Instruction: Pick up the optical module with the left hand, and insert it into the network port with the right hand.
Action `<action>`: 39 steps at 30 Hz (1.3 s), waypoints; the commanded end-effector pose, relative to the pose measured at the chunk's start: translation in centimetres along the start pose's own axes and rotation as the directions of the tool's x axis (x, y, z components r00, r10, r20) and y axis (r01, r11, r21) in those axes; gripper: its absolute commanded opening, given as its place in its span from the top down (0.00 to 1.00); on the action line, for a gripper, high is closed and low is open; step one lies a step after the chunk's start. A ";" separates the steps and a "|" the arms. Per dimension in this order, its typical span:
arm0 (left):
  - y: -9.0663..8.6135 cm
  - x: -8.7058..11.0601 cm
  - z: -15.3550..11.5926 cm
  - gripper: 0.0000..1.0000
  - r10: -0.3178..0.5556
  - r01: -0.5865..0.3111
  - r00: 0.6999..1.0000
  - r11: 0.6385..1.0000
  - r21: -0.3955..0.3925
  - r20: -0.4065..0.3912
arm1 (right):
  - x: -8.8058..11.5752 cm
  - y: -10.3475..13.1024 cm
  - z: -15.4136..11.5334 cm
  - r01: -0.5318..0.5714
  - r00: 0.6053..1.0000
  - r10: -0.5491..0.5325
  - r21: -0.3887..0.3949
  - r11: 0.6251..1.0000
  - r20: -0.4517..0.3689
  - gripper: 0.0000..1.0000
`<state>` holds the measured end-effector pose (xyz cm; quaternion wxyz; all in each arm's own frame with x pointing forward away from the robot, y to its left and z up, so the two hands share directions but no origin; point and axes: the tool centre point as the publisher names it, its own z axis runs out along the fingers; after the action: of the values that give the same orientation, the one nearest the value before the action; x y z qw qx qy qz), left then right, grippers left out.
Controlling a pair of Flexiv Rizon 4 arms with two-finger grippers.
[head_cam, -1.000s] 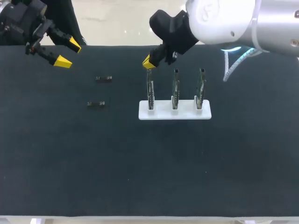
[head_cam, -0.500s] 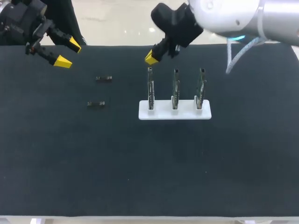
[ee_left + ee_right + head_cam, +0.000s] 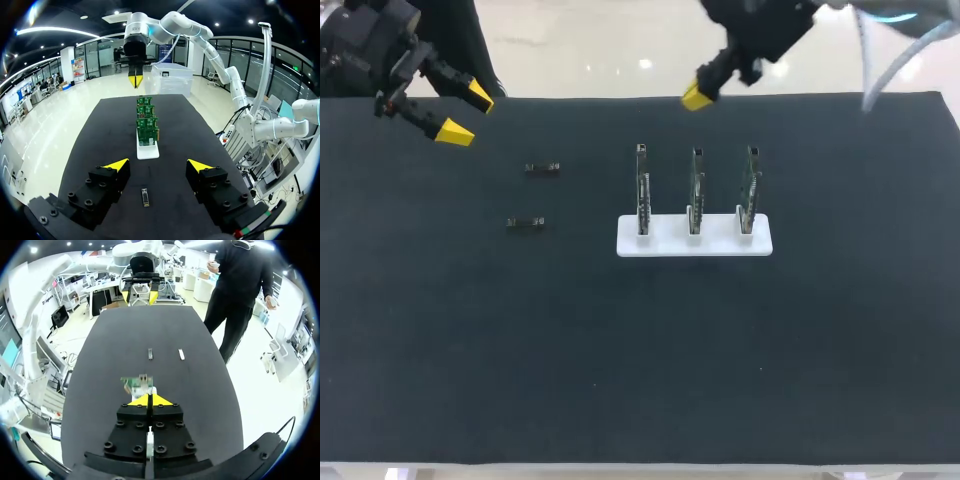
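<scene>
- The black counter (image 3: pixel 620 350) carries everything; both arms hang over its far side.
- The right arm comes in from the far right corner. Its wrist is tilted so the right end effector (image 3: pixel 697 97) points down and toward the left, above the far edge of the counter and beyond the rack. Its two yellow tips are pressed together, closed. From its own wrist camera the right end effector (image 3: pixel 149 400) has the rack just ahead of its tips.
- The left arm sits over the far left corner, its left end effector (image 3: pixel 467 114) angled toward the counter's middle with the fingers spread wide, open and holding nothing (image 3: pixel 157 165).
- A white rack (image 3: pixel 694 240) stands right of centre, well apart from both arms.
- Three circuit boards (image 3: pixel 695 190) stand upright in it, side by side.
- Two optical modules lie flat on the counter left of the rack: the farther optical module (image 3: pixel 542 169) and the nearer optical module (image 3: pixel 525 224), apart from each other.
- In the left wrist view one module (image 3: pixel 144 197) lies below the gap between the open fingers, touching neither.
</scene>
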<state>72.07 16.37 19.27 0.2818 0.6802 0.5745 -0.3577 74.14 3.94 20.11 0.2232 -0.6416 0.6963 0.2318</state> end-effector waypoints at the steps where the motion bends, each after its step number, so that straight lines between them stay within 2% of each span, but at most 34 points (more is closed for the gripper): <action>1: 0.1 0.0 0.0 0.00 -0.001 0.001 1.000 1.000 0.003 -0.003 | 2.2 1.1 -2.1 0.007 1.000 -0.007 0.002 1.000 0.009 1.00; 13: 0.1 0.0 0.0 0.00 -0.001 0.001 1.000 1.000 0.003 -0.003 | 6.5 2.5 -5.3 0.051 0.999 -0.051 -0.008 0.999 -0.015 1.00; 20: 0.1 0.0 0.0 0.00 -0.001 0.001 1.000 1.000 0.003 -0.003 | 8.0 3.0 -6.0 0.061 0.998 -0.061 -0.005 0.998 -0.024 1.00; 24: 0.1 0.0 0.0 0.00 -0.001 0.001 1.000 1.000 0.003 -0.003 | 8.2 3.1 -6.3 0.076 0.996 -0.077 -0.009 0.997 -0.037 1.00; 25: 0.1 0.0 0.0 0.00 -0.001 0.001 1.000 1.000 0.003 -0.003 | 8.2 3.1 -6.3 0.076 0.996 -0.077 -0.009 0.997 -0.037 0.00; 39: 0.1 0.0 0.0 0.00 -0.001 0.001 1.000 1.000 0.003 -0.003 | 8.2 3.1 -6.3 0.076 0.996 -0.077 -0.009 0.997 -0.037 0.00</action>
<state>72.07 16.37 19.27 0.2818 0.6802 0.5745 -0.3577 70.43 -6.14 20.20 0.2162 -0.6732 0.6740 0.2140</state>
